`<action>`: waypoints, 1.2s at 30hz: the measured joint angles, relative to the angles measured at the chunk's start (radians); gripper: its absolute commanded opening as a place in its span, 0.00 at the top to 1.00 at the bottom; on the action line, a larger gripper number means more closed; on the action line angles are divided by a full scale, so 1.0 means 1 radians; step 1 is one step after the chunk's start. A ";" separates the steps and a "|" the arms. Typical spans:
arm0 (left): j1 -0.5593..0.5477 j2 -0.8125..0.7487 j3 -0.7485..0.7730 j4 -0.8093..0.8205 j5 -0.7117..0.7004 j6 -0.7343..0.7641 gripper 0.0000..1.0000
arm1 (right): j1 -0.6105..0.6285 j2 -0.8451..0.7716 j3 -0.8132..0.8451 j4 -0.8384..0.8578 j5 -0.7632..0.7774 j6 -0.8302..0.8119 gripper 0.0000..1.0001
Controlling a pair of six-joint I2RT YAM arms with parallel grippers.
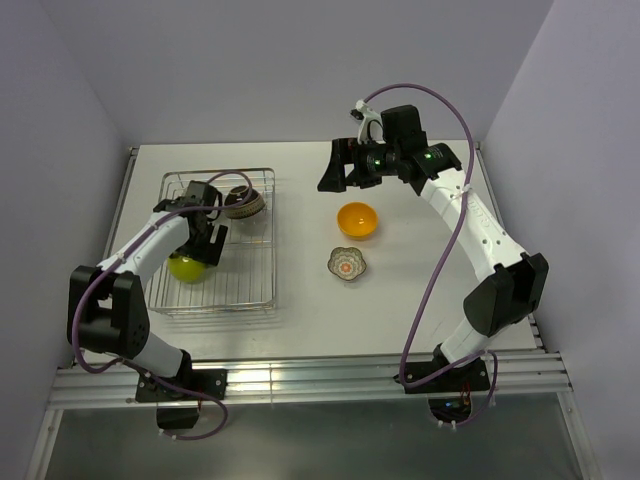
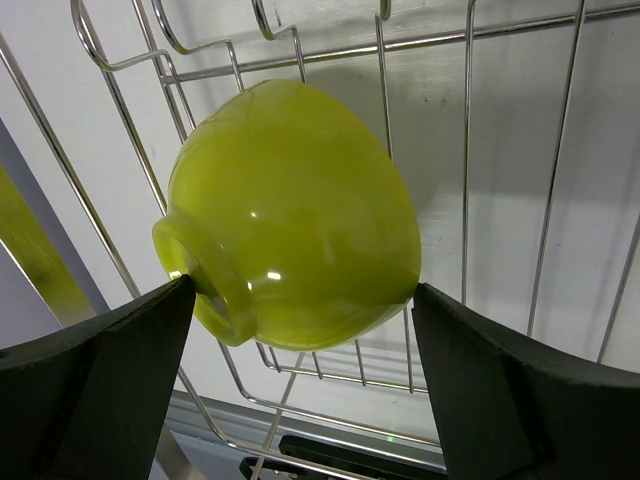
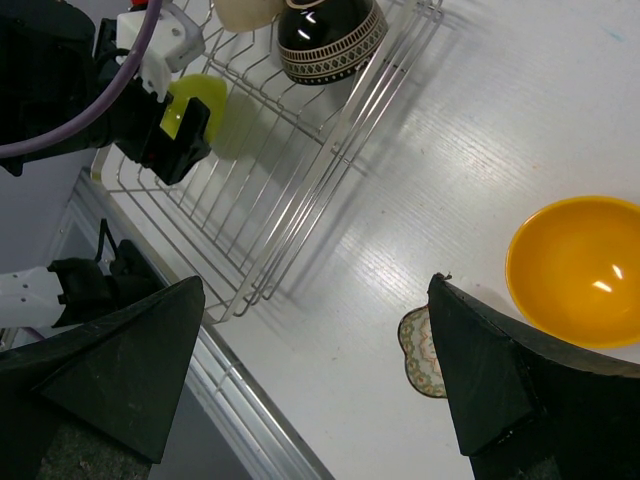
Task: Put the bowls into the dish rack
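The silver wire dish rack [image 1: 256, 283] sits on the left of the table. The lime-green bowl [image 1: 187, 267] lies on its side in the rack's near part. My left gripper [image 1: 206, 243] is open just above it. In the left wrist view the fingertips [image 2: 150, 330] flank the lime-green bowl [image 2: 290, 220] at full width. The brown bowl [image 1: 244, 204] sits in the rack's far part, and a white bowl [image 3: 245, 10] shows beside it. The orange bowl [image 1: 357, 220] and the scalloped patterned bowl [image 1: 347, 263] sit on the table. My right gripper [image 1: 340, 180] is open and empty, above and behind the orange bowl.
The rack's bars [image 2: 466, 150] run under the green bowl. The table's near metal edge [image 1: 300, 380] lies in front of the rack. Purple cables loop over both arms. Walls close off the far, left and right sides.
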 measured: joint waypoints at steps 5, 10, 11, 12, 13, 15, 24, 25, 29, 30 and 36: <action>-0.008 0.000 0.006 -0.006 0.011 -0.011 0.04 | 0.000 0.002 0.000 -0.003 0.000 0.000 0.00; -0.017 0.000 0.015 -0.009 0.045 -0.015 0.04 | 0.000 0.004 0.000 -0.003 0.001 -0.001 0.00; -0.018 0.000 0.018 -0.011 0.049 -0.016 0.04 | 0.000 0.005 0.000 -0.003 0.001 -0.001 0.00; -0.019 0.000 0.021 -0.012 0.054 -0.018 0.04 | 0.000 0.005 0.000 -0.003 0.001 -0.001 0.00; -0.019 0.000 0.023 -0.013 0.058 -0.018 0.04 | 0.000 0.005 0.000 -0.003 0.001 -0.001 0.00; -0.020 0.000 0.028 -0.015 0.062 -0.019 0.04 | 0.000 0.005 0.000 -0.003 0.001 -0.001 0.00; -0.023 -0.001 0.096 -0.074 0.126 -0.021 0.03 | -0.014 0.006 0.000 -0.003 -0.012 -0.008 0.01; -0.024 -0.003 0.121 -0.086 0.142 -0.022 0.02 | -0.021 0.006 0.000 -0.005 -0.017 -0.012 0.02; -0.025 -0.041 0.214 -0.106 0.239 -0.020 0.00 | -0.056 0.012 0.000 -0.029 -0.020 -0.039 0.07; -0.025 -0.059 0.232 -0.107 0.269 -0.019 0.00 | -0.068 0.016 0.000 -0.035 -0.014 -0.047 0.09; -0.025 -0.205 0.294 -0.082 0.467 -0.018 0.00 | -0.133 0.051 -0.047 -0.054 0.094 -0.095 0.28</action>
